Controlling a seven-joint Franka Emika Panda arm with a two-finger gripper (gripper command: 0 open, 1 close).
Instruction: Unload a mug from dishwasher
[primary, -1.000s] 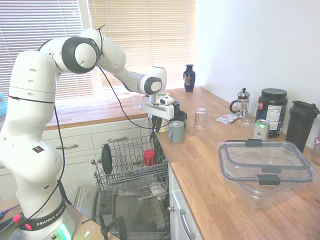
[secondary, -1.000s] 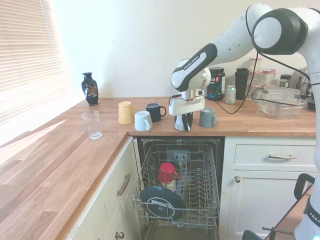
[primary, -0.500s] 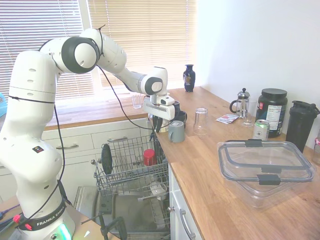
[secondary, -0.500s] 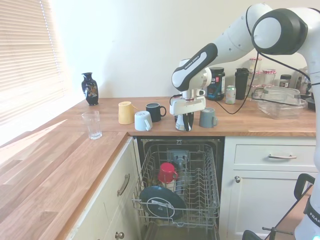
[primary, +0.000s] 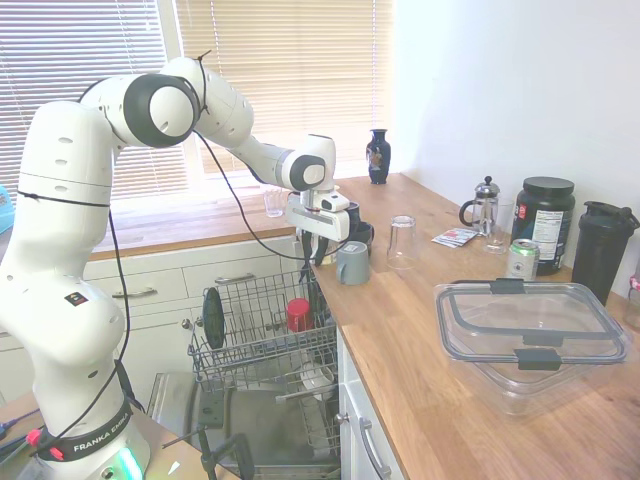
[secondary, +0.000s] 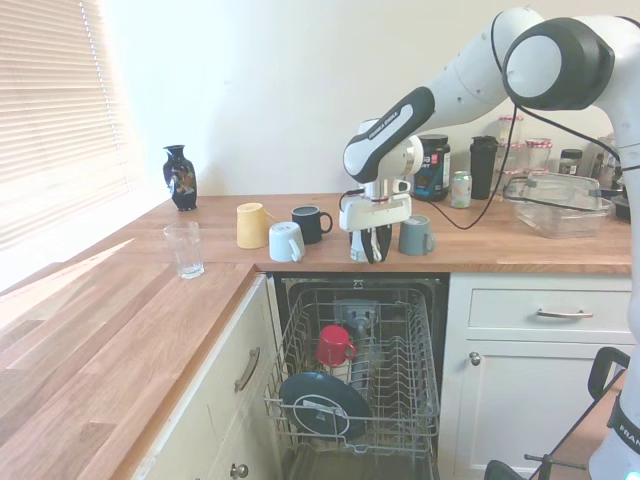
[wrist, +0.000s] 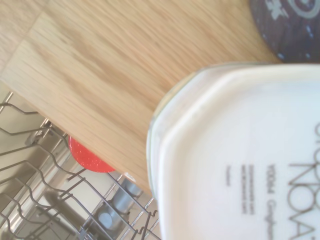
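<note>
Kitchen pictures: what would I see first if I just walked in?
The big white robot arm grabs your eye first, stretching across from the side. Its claw is right at a white mug on the front edge of the wooden worktop. Just below, the dishwasher is open, with a bright red cup in its wire rack.

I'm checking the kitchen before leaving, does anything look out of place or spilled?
Nothing looks spilled or broken. The only thing to watch is the white mug at the gripper: it is close to the counter's front edge, right above the open dishwasher rack.
</note>
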